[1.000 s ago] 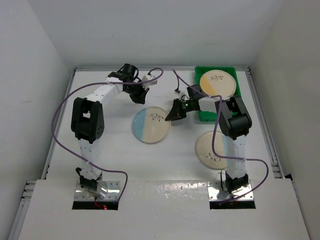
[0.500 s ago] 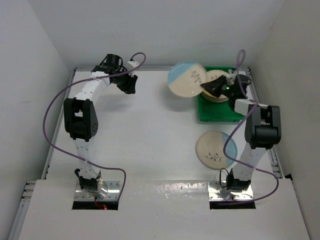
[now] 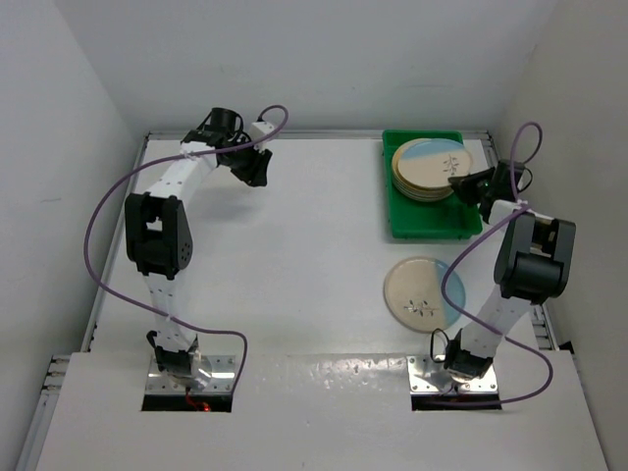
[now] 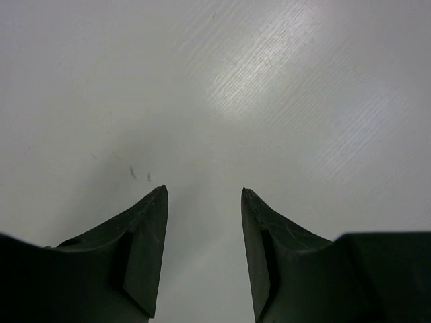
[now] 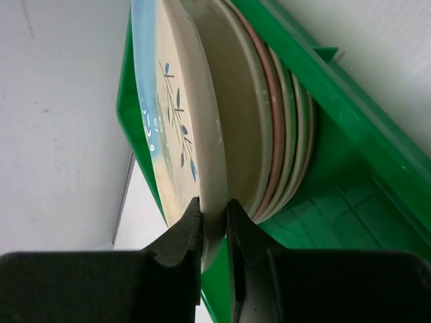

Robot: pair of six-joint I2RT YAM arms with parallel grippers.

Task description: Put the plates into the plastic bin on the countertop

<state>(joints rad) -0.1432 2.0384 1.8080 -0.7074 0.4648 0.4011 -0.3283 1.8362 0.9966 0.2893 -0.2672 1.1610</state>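
Observation:
The green plastic bin (image 3: 432, 225) stands at the back right of the white countertop (image 3: 294, 275) and holds a stack of plates (image 3: 424, 177). The top plate (image 3: 439, 157), cream with a blue segment, lies on that stack. My right gripper (image 3: 463, 184) is shut on its near rim; in the right wrist view both fingers of the right gripper (image 5: 214, 202) press the rim of this plate (image 5: 178, 101), with the other plates (image 5: 273, 101) behind it. Another plate (image 3: 422, 294) lies alone in front of the bin. My left gripper (image 3: 257, 175) stands open and empty at the back left.
The left wrist view shows only bare countertop (image 4: 236, 81) between the fingers of the left gripper (image 4: 204, 192). White walls close in the sides and back. The bin's wall (image 5: 350, 121) rises close beside the stack. Purple cables loop over both arms.
My right gripper has carried the blue-segment plate from the middle of the countertop to the bin and onto the stack. My left gripper has opened and drawn back to the left.

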